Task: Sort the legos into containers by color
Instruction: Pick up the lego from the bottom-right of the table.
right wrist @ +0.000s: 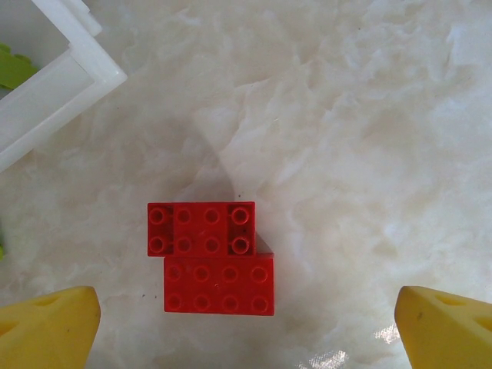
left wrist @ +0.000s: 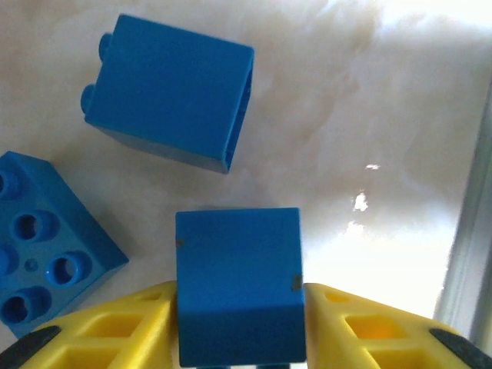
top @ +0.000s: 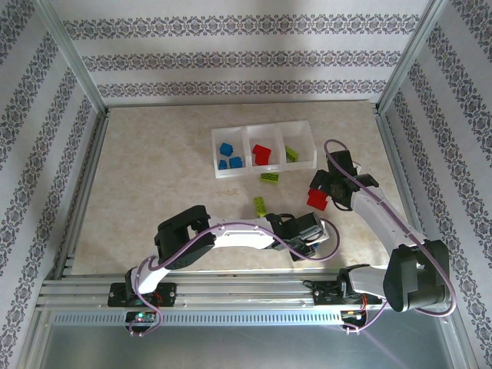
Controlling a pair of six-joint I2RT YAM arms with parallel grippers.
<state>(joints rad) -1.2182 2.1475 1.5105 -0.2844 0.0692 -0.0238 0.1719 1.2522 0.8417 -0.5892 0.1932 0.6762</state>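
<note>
In the left wrist view a blue lego [left wrist: 238,284] sits between my yellow fingers [left wrist: 115,330], which are closing on both of its sides; my left gripper [left wrist: 240,338] is not yet shut on it. Two more blue legos lie on the table beyond it, one on its side [left wrist: 169,92], one studs-up [left wrist: 46,246]. My right gripper [right wrist: 246,338] hangs open, fingers wide apart, above two red legos [right wrist: 201,229] [right wrist: 219,284] lying side by side. From above, the containers [top: 261,131] hold blue [top: 229,156], red [top: 262,154] and green [top: 292,153] legos, left to right.
Two green legos [top: 270,177] [top: 260,205] lie on the table in front of the tray. The left gripper [top: 309,240] is low near the front rail [top: 254,288]. A metal frame edge [left wrist: 469,254] runs close on the right of the left wrist view.
</note>
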